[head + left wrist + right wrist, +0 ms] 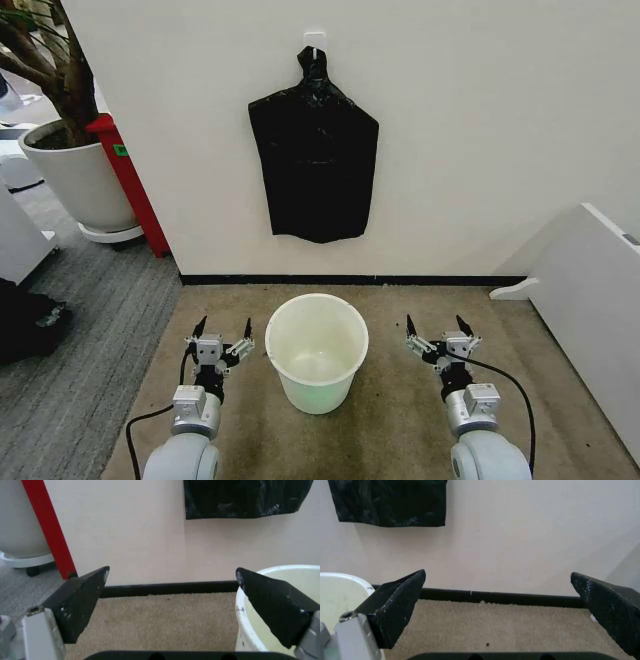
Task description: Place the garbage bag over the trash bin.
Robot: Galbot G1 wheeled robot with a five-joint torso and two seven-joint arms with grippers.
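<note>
While nothing is yet gripped, the scene reads as a starting pose, listed here:

Garbage bag: one black garbage bag hangs flat on the wall at upper centre of the head view, gathered at its top on a small white hook; it is probably hung there so a gripper can reach it free of the floor. Whether it is one bag or a folded bundle is hard to tell from here.

Trash bin: one cream trash bin stands upright on the carpet at lower centre, directly below the bag, mouth open and unlined.

Left gripper: the left gripper hovers just beside the bin at lower left, jaws spread wide, holding nothing.

Right gripper: the right gripper sits a little farther from the bin at lower right, jaws equally wide and empty.

Pose: the two flank the bin evenly, likely a ready stance before reaching up.

Count: one bag, one bin, two grippers.

Progress: bag not yet taken down.
</note>
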